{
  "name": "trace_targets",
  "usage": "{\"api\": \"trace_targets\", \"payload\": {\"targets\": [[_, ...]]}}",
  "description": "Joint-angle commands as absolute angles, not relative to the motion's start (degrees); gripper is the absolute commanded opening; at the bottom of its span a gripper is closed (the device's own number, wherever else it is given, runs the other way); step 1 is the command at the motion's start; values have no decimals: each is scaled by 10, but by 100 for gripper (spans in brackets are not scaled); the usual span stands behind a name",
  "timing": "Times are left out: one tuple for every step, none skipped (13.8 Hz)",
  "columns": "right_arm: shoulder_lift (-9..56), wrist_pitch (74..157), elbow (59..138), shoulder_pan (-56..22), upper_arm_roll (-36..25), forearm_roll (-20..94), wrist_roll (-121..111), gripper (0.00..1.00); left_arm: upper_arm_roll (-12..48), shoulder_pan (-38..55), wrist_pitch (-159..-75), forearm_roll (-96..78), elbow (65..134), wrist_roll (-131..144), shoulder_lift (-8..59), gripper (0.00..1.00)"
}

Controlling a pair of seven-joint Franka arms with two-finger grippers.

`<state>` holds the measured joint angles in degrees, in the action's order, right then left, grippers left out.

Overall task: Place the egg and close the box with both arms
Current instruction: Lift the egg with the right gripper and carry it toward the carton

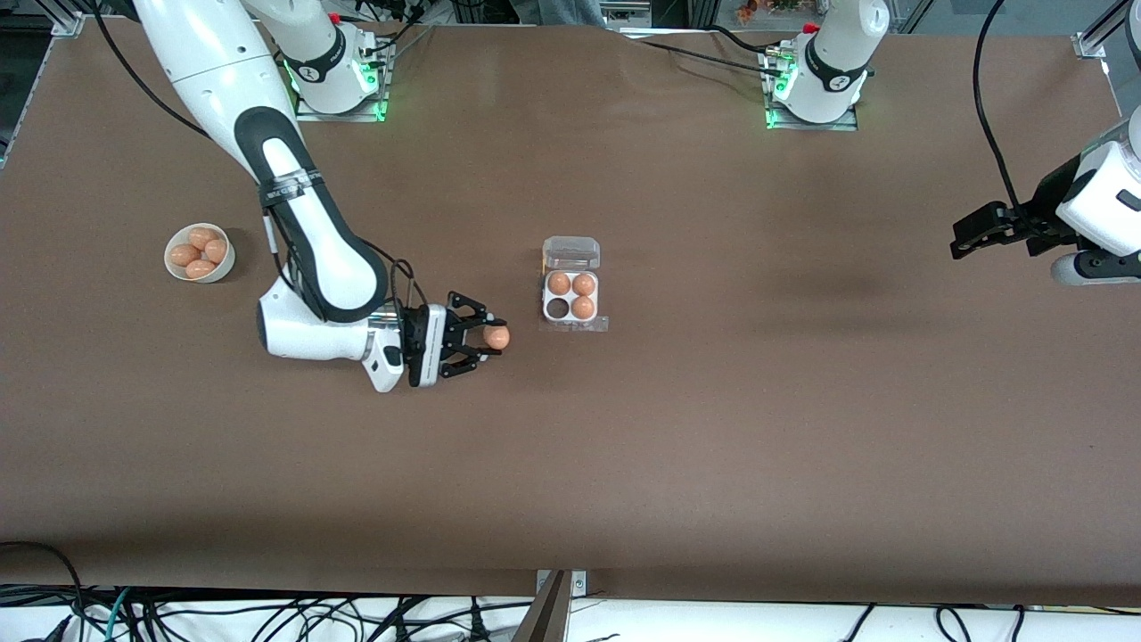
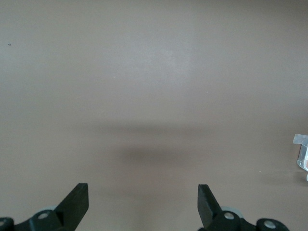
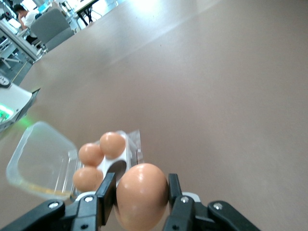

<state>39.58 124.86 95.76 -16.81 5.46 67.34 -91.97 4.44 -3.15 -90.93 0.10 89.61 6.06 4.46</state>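
Your right claw grips the egg over the desk, beside the open box, partly hiding its empty cell in the right wrist view. Your left claw waits open.

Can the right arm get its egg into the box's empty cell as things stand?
Probably yes. The right gripper holds the egg over bare table beside the box; the lid lies folded open and nothing stands between. The left gripper waits open at its own end.

A robotics lab (bolted arm bases, trailing cables).
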Motion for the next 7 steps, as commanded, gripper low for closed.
{"api": "trace_targets", "payload": {"targets": [[395, 1276, 968, -194, 57, 708, -928, 29, 45, -35, -902, -6, 890, 47, 47, 100], [396, 1276, 968, -199, 57, 708, -924, 29, 45, -35, -902, -5, 890, 47, 47, 100], [397, 1277, 968, -205, 56, 708, -919, 29, 45, -35, -902, -6, 889, 47, 47, 100], [402, 1284, 966, -207, 56, 709, -918, 29, 45, -35, -902, -5, 890, 47, 47, 100], [404, 1297, 967, -210, 57, 714, -918, 29, 45, -35, -902, -5, 890, 47, 47, 100], [408, 1299, 969, -219, 56, 729, -918, 29, 45, -35, -902, -5, 890, 47, 47, 100], [416, 1299, 969, -220, 57, 745, -918, 29, 45, -35, -902, -5, 890, 47, 47, 100]]}}
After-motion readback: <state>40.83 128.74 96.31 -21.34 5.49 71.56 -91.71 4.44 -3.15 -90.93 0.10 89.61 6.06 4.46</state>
